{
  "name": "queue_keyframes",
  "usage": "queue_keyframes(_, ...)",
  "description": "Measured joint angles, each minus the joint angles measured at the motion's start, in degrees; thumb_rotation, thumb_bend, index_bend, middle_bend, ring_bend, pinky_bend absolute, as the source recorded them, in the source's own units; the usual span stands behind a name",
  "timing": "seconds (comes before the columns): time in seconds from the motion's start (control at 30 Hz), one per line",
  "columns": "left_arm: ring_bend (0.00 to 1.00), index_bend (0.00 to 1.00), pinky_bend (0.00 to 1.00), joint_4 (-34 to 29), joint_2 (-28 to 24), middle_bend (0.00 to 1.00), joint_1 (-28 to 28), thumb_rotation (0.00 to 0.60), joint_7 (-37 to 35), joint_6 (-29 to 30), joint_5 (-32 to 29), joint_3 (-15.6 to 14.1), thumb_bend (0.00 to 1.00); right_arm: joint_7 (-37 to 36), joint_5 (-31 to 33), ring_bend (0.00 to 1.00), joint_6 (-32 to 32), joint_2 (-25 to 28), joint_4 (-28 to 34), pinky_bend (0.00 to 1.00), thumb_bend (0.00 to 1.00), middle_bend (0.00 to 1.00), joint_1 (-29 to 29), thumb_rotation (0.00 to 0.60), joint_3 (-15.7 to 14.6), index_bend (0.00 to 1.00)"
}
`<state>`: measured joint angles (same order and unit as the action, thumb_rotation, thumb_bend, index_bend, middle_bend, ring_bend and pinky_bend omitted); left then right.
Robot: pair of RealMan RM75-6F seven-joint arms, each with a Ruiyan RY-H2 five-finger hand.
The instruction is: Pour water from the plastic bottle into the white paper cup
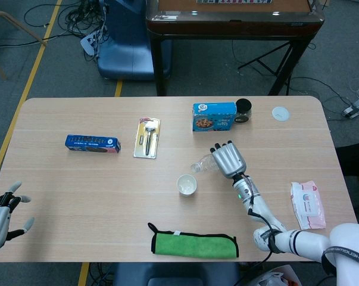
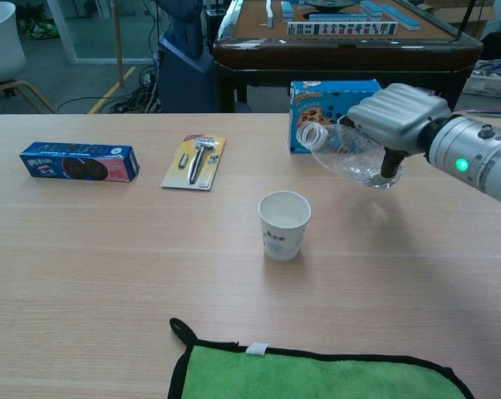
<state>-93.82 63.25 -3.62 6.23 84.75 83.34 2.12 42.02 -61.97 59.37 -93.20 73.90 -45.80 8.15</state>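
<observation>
The plastic bottle [image 2: 350, 152], gripped in the right hand [image 2: 397, 116], hangs nearly level above the surface, right of the white paper cup [image 2: 284, 224] and not pouring now; left hand [image 1: 0, 215] open, idle.

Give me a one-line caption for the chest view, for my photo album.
Robot's right hand holds a plastic bottle tilted in the air, its open mouth up and right of the white paper cup.
</observation>
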Motion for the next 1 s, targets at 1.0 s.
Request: queue_keyframes(1.0,0.26,0.38,0.54,0.5,0.9,0.13,-0.4,0.600,1.5,-1.0,-0.4,-0.3,0.22,-63.8,-8.6,0.54,-2.7,-2.5,-15.3,0.53,0.26,0.65,12.0,0.600,3.4,0.58)
